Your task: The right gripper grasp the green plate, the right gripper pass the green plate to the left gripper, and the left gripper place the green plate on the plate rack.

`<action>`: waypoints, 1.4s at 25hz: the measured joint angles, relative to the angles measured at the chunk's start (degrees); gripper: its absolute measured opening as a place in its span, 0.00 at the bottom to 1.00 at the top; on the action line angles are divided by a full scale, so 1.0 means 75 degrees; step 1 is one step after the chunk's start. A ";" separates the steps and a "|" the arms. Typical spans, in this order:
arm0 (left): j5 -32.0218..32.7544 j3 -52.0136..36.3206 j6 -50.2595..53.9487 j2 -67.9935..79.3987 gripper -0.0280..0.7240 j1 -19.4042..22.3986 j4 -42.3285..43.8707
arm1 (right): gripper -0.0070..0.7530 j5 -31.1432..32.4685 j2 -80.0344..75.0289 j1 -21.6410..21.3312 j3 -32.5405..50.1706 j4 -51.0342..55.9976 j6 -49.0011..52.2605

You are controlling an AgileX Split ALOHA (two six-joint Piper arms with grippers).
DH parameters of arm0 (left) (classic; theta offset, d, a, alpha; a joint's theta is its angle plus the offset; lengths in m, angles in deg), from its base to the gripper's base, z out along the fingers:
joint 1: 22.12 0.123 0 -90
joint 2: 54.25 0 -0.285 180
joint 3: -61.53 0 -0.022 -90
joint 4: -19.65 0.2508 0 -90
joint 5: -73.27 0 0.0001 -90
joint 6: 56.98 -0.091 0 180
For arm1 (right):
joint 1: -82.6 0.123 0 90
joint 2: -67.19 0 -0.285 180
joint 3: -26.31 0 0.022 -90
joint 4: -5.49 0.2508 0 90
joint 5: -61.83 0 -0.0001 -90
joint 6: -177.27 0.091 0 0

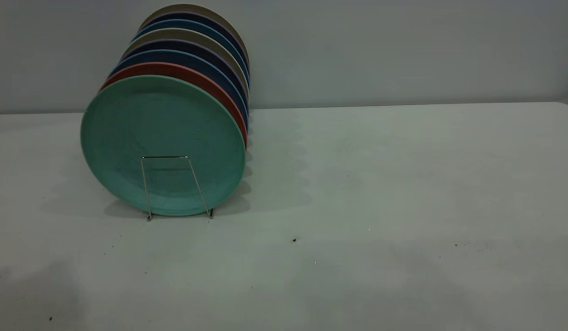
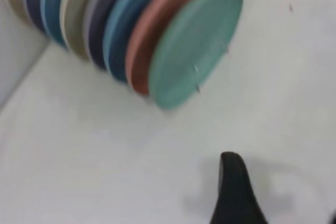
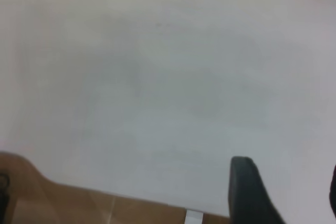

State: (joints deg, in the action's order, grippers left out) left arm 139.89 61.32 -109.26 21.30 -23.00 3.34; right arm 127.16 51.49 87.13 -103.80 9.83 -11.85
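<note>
Since the green plate already stands upright in the front slot of the rack, I judge the task as good as done. The grasp, the hand-over and the placing all look finished, and nothing seems left except to keep both arms clear. The plate leans just in front of a pink plate, with the darker blue and beige plates lined up behind that. The rack's front wire loop crosses its lower face.

My left gripper holds nothing. One finger shows clearly and the other only peeks in at the frame's edge, so the jaws stand apart with bare table between them. The green plate is ahead of this gripper and well apart from it (no contact with plate or rack).

My right gripper is also spread and empty. It hangs over a bare stretch of table, with no plate anywhere near it. Neither gripper shows in the exterior view.

The table is a pale grey-white sheet, smooth and matte, with soft shadows and a few dark specks scattered well away from the rack. Beyond my right gripper the table ends, and a brown floor shows past its edge. Behind the row of plates a plain grey wall meets the far side of the table, and I can make out nothing else in the room.
</note>
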 joint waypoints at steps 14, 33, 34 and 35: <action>0.0024 -0.3603 0.4077 -0.4168 0.72 0.0000 0.0642 | 0.52 -0.0005 0.1181 0.0612 0.0026 -0.0474 0.0569; -0.0251 -0.6557 0.6716 -0.7992 0.72 0.0000 0.2174 | 0.52 -0.0005 0.1181 0.0591 0.0026 -0.0459 0.0587; -0.0250 -0.6557 0.6716 -0.8075 0.72 0.0000 0.2174 | 0.52 -0.0005 0.1181 0.0497 0.0026 -0.0454 0.0587; -0.0250 -0.6557 0.6716 -0.8126 0.72 0.0000 0.2174 | 0.52 -0.0005 0.1181 0.0363 0.0026 -0.0451 0.0587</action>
State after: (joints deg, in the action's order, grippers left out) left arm 138.01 12.14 -58.89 -39.64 -23.00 19.65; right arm 127.12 60.35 89.85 -103.60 6.45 -7.44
